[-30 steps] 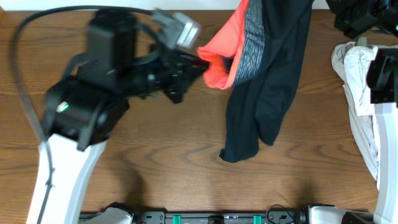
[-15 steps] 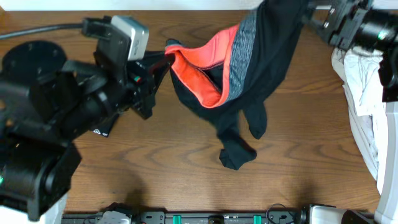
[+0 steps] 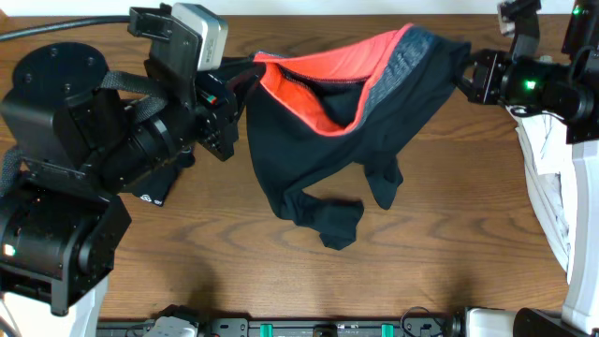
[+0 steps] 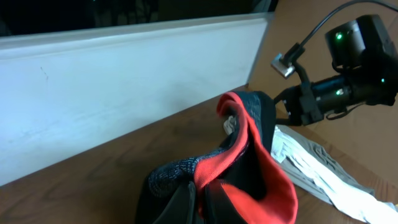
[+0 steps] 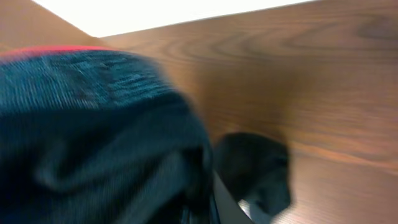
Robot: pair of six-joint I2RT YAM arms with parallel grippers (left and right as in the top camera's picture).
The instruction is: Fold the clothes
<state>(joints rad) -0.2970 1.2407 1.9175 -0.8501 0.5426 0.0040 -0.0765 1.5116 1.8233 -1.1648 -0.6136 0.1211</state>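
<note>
The clothes, a black jacket (image 3: 309, 159) with a grey panel (image 3: 398, 65) and a red-orange lining (image 3: 323, 80), hang stretched between my two grippers above the table. The sleeves droop, and their ends hang above the wood (image 3: 329, 223). My left gripper (image 3: 245, 82) is shut on the left end of the jacket. In the left wrist view the red edge (image 4: 249, 149) runs up out of that gripper (image 4: 199, 200). My right gripper (image 3: 465, 77) is opening at the right end. Dark, blurred jacket fabric (image 5: 93, 137) fills its wrist view around the gripper (image 5: 208, 208).
A white garment (image 3: 545, 178) lies along the table's right edge, also in the left wrist view (image 4: 323, 177). A small black item with a white mark (image 3: 153, 190) lies partly under the left arm. A white board (image 4: 124, 81) lines the table's far edge.
The right gripper came into view at the upper right, and the left gripper moved left and back. The jacket is now stretched wide between them, and the sleeves were dragged left.
</note>
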